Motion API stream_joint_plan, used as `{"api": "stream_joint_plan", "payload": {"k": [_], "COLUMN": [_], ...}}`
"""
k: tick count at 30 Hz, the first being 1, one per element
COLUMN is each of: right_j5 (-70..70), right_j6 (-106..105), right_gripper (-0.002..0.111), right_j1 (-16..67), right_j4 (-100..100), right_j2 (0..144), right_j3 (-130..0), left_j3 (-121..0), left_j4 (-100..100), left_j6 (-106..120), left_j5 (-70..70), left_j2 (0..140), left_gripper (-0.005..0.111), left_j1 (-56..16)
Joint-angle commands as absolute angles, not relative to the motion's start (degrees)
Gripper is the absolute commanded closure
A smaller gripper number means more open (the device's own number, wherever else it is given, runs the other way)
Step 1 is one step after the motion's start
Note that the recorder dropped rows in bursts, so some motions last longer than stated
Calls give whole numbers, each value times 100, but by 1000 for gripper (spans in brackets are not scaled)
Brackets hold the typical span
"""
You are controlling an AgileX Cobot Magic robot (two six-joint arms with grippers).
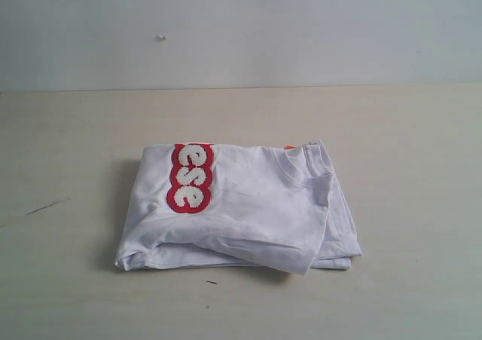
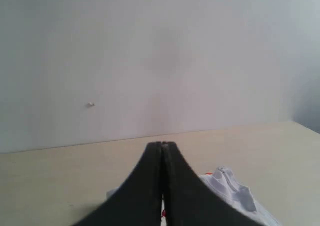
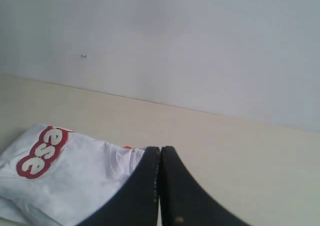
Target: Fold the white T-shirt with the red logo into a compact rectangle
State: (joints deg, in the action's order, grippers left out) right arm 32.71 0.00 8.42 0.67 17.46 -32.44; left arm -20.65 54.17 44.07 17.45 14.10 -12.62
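The white T-shirt [image 1: 248, 212] lies folded into a thick, roughly rectangular bundle in the middle of the table. On its upper left face the red logo [image 1: 190, 177] shows the fuzzy white letters "ese". The ribbed neck and a bit of orange tag [image 1: 289, 147] sit at the back right. Neither gripper appears in the exterior view. In the left wrist view my left gripper [image 2: 162, 145] is shut and empty, raised over the T-shirt [image 2: 235, 192]. My right gripper [image 3: 160, 149] is likewise shut on nothing, beside the T-shirt [image 3: 75, 176] and the red logo [image 3: 42, 152].
The pale wooden table [image 1: 407, 144] surrounds the bundle on all sides. A light grey wall [image 1: 301, 31] rises behind it, with a small speck [image 1: 160, 38] on it. A dark scratch [image 1: 45, 206] marks the table at the left.
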Motion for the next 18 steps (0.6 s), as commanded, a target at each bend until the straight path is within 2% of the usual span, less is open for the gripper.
{"api": "stream_joint_plan", "payload": {"k": [1, 9, 18], "right_j5": [3198, 3198, 3198], "right_j6": [0, 0, 0], "right_gripper": [108, 108, 108], "right_j1": [837, 837, 837], "right_j4": [47, 47, 47], "right_j2": [1733, 1733, 1733], "right_j3": [-3215, -3215, -3215], "left_j3": [-2049, -2049, -1393], "left_j4": [5460, 5326, 1571], "left_j6": [4379, 4250, 1118], "left_j5": [1759, 1833, 1233], "left_j2": [1377, 1232, 321], "left_gripper": [107, 107, 107], "left_j1": [-1255, -1255, -1255]}}
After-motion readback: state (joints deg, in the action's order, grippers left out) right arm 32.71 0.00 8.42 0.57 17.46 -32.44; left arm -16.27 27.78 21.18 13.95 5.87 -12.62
